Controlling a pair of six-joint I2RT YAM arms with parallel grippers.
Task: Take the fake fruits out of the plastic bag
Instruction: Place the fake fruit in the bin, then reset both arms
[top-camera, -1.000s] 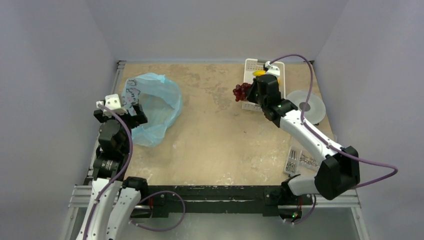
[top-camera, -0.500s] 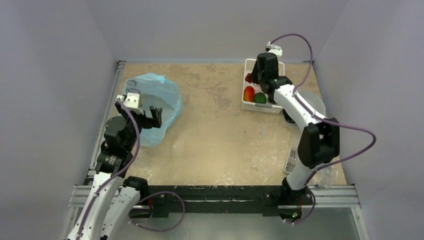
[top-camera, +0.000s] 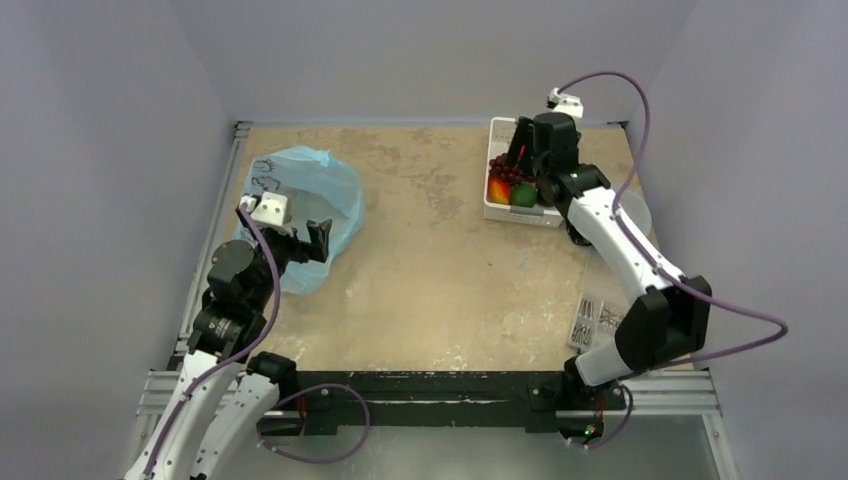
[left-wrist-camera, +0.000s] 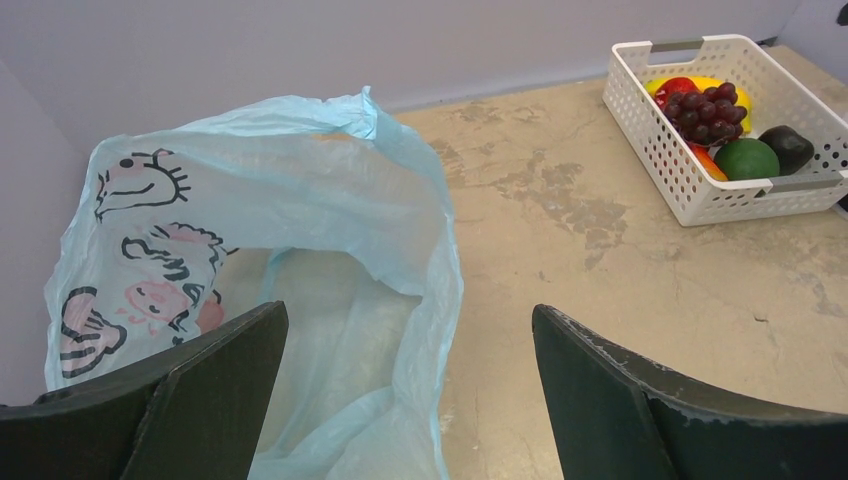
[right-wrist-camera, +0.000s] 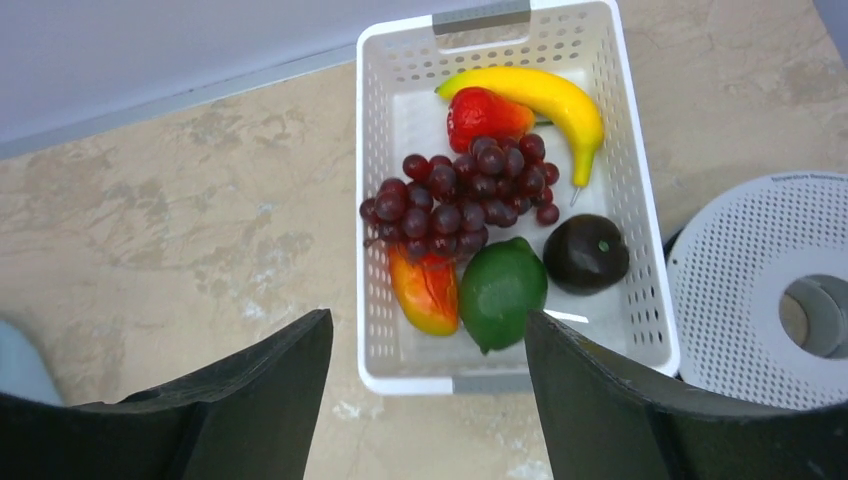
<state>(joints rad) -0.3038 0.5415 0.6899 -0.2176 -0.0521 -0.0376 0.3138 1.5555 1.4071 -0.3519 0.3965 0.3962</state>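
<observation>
we find the bag (left-wrist-camera: 330, 200) at frame left, mouth facing the left pincer (left-wrist-camera: 408, 312), the nearer arm; it gapes wide. right pincer (right-wrist-camera: 428, 320), also wide, hangs over the basket (right-wrist-camera: 372, 150).

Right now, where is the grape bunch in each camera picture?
Top external: grape bunch at far right, inside the white basket.
Left wrist: grape bunch upper right, in the basket.
Right wrist: grape bunch near centre, in the basket.
Shared landmark: the white basket.

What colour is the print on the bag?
Pink and black, on the light-blue bag; left wrist view.
</observation>
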